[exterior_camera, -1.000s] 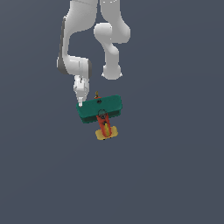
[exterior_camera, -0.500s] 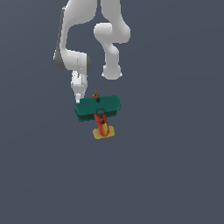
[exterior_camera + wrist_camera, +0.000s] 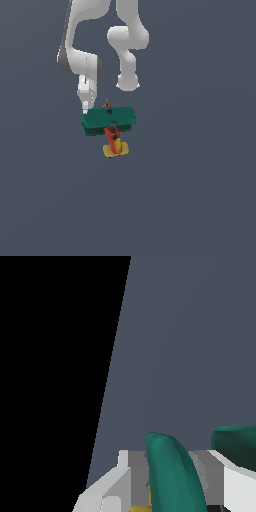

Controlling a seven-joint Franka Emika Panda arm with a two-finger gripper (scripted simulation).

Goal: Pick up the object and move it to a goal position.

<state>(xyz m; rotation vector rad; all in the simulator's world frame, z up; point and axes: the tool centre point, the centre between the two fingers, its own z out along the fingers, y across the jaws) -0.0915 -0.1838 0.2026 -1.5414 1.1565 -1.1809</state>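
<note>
Exterior view: the white arm is seen descending from the upper edge, its wrist directed downward at the toy airplane. A uniform grey-blue ground is observed all around the airplane; whether the airplane rests on a surface or is raised cannot be established.

The teal-green wings form the broadest part and lie crosswise directly below the wrist. The red-orange fuselage extends from the wings toward the camera, ending in the yellow tail. The small brown nose projects from the far edge of the wings.

The gripper is positioned at the wing end on the exterior view's left, touching or just above it. In the wrist view, light-coloured fingers are seen on either side of a teal wing edge, with a second teal part alongside. Whether the fingers are pressed onto the wing cannot be told; the degree of opening is not determinable.
</note>
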